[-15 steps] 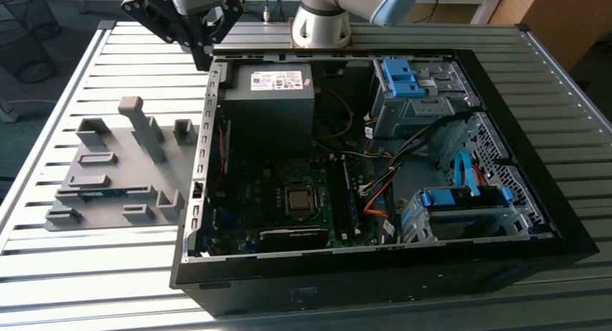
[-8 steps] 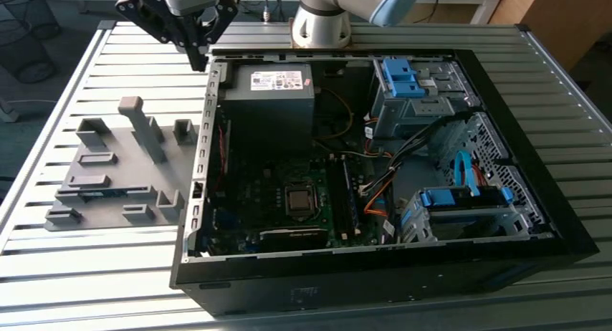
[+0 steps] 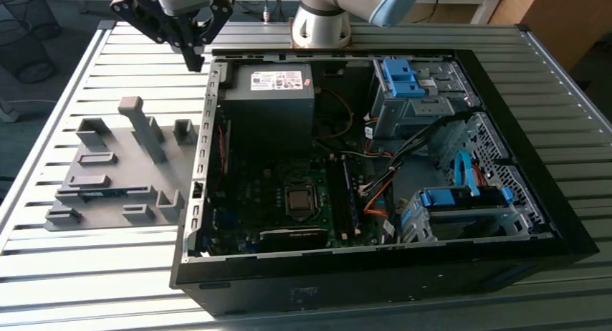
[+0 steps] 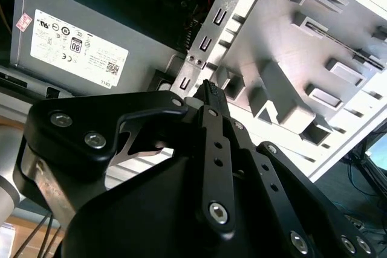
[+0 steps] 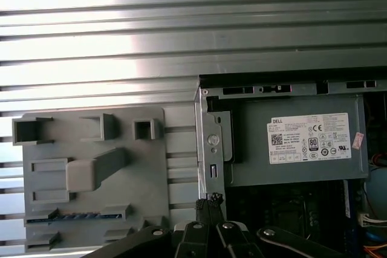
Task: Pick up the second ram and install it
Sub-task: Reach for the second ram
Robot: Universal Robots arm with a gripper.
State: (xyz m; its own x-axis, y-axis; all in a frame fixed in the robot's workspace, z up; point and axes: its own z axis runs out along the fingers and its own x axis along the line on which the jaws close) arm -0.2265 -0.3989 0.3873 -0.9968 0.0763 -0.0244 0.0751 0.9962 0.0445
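Note:
The second ram (image 3: 96, 193) is a thin blue-green stick lying in a slot of the grey holder tray (image 3: 115, 166), on the table at the exterior view's left. In the first wrist view the ram (image 5: 78, 216) shows as a bluish strip low in the tray (image 5: 91, 149). My gripper (image 3: 196, 59) hangs above the far end of the table, by the back corner of the open computer case (image 3: 383, 266), well apart from the ram. Its black fingertips (image 5: 211, 200) meet in a point with nothing between them; in the second wrist view the gripper (image 4: 208, 89) looks shut too.
The case lies open with the grey power supply (image 3: 272, 80) just beside the gripper, the motherboard (image 3: 287, 202) below it, and blue drive-bay clips (image 3: 402, 77) toward the exterior view's right. A tall grey post (image 3: 143, 127) stands up from the tray. The table is ribbed metal (image 3: 96, 288).

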